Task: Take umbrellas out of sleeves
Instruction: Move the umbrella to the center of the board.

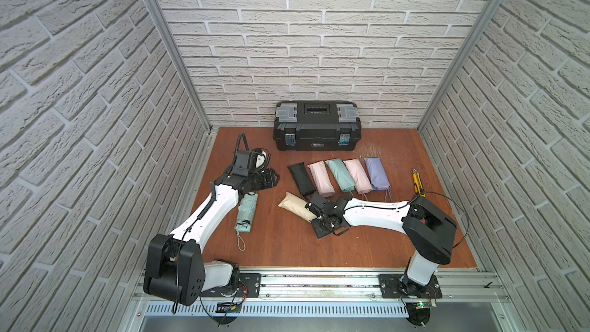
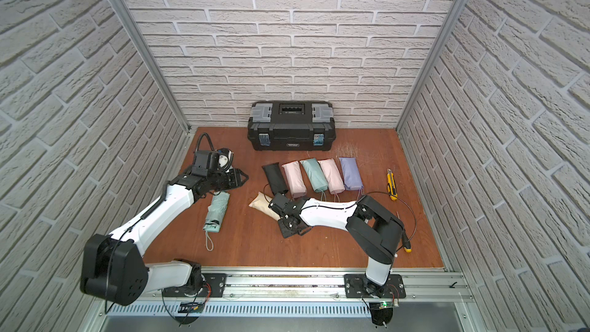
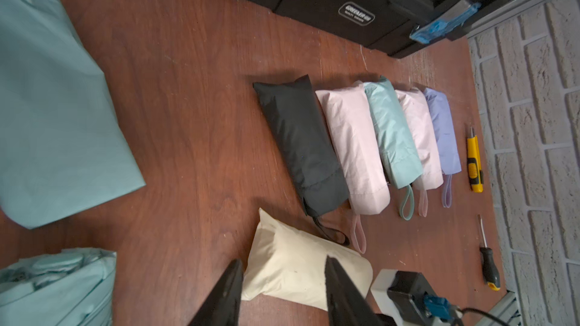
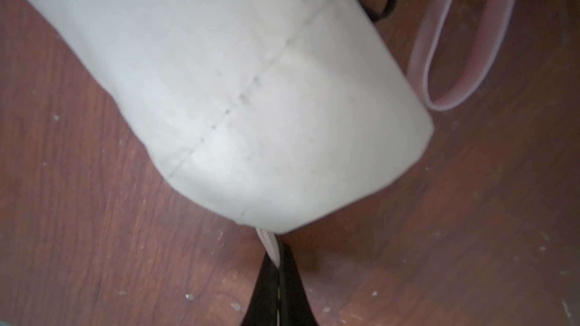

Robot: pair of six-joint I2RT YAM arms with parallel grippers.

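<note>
Frankly, the toolbox [image 1: 316,129] label at the table's [image 1: 287,250] far edge is too blurred to read. Mid-table, the right gripper [image 4: 277,257] is pinched tight on the cream wrist loop [image 4: 270,244] poking from the cream sleeve [image 1: 295,206]. Nearby, the left gripper [image 3: 284,266] hangs spread and empty. Five sleeved umbrellas [image 1: 340,174] line up just beyond; a bare mint umbrella [image 1: 246,215] lies toward the left edge.

We see the counter [image 1: 281,244] as scuffed, dusty wood-grain board. The cream sleeve [image 4: 235,73] is matt woven cloth with a stitched seam, its cream strap [image 4: 269,244] flat webbing. The toolbox [image 1: 316,129] is matt black plastic and the rail [image 1: 319,282] bare brushed metal.
</note>
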